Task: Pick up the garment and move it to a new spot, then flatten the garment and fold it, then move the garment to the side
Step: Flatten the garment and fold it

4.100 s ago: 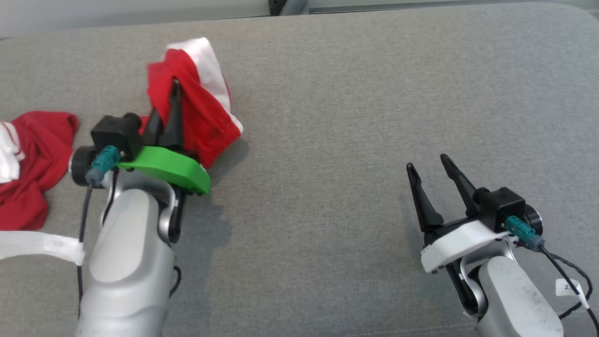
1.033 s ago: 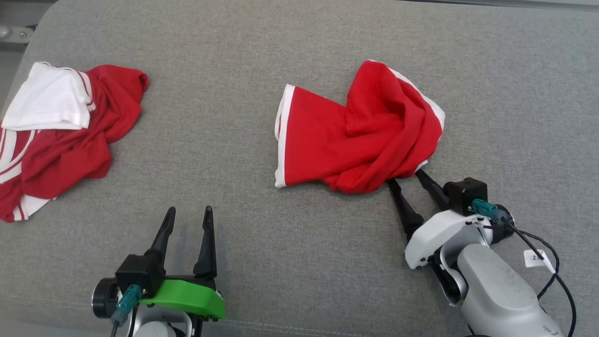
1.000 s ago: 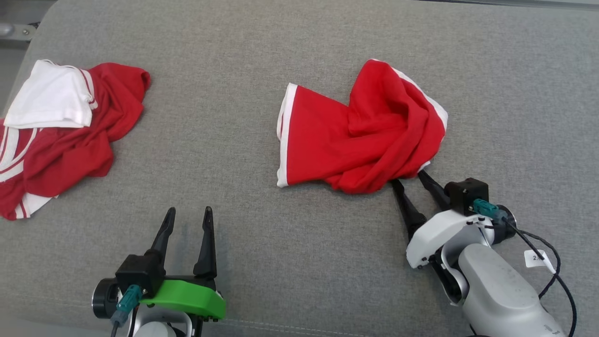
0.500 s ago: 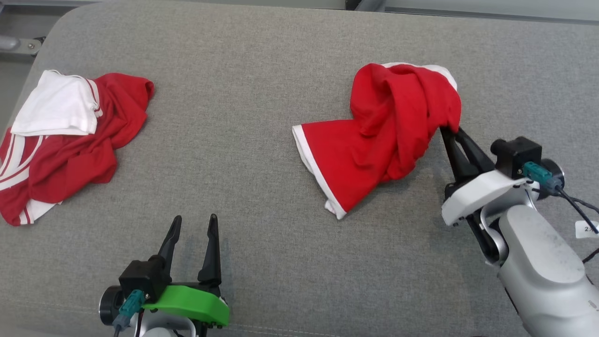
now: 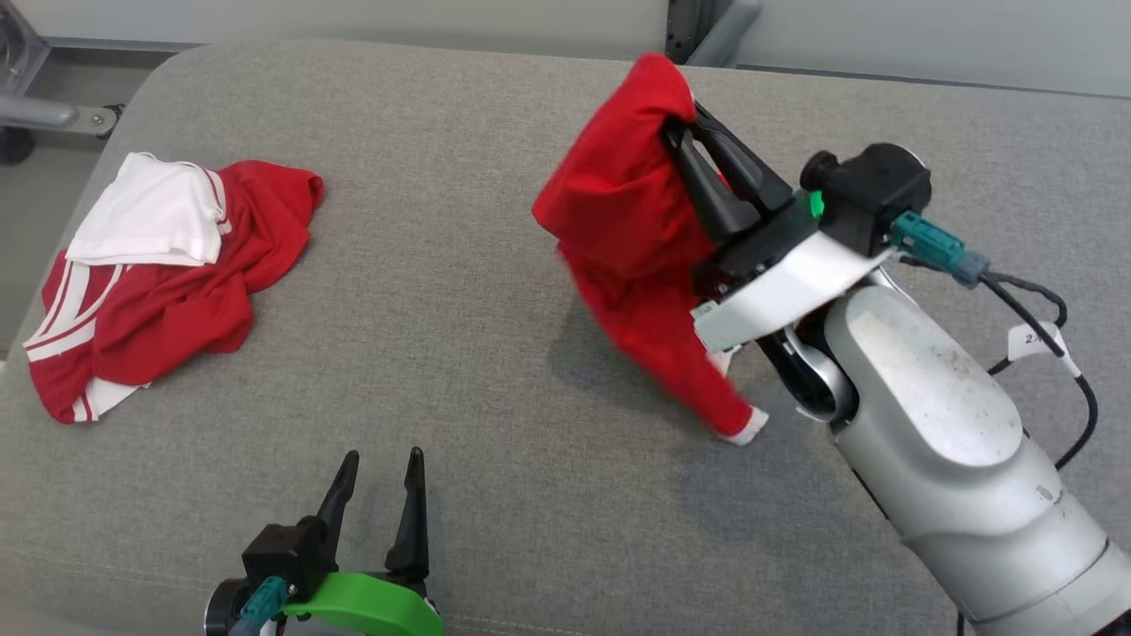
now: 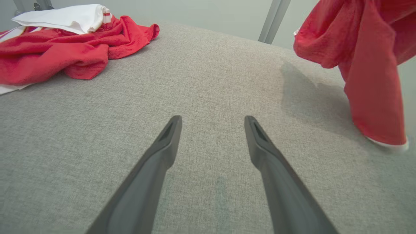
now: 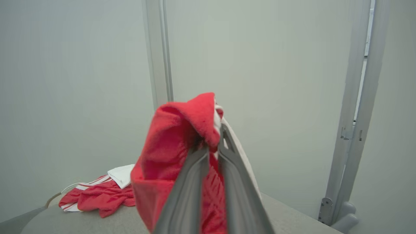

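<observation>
Leftward first: the heap of red and white clothes (image 5: 168,283) lies close to the left edge of the desk (image 5: 459,265), and setting the garment down near it risks tangling the two. The left tool (image 5: 383,452) sits low at the near edge, fingers spread and empty, so nothing backs up the hold. The garment (image 5: 627,238) hangs bunched in the air right of centre from the right tool (image 5: 687,124), whose fingers are pressed together on one thin fold at its top. So small a bite could slip in a quick swing. Its white-trimmed lower hem trails on the desk or just above it, I cannot tell which. If it drags, the cloth will likely twist further and flatten worse. For room, the heap crowds the left corner and the broad grey middle lies bare. The far edge runs just behind the raised garment, so a carry that way could drop it off.
</observation>
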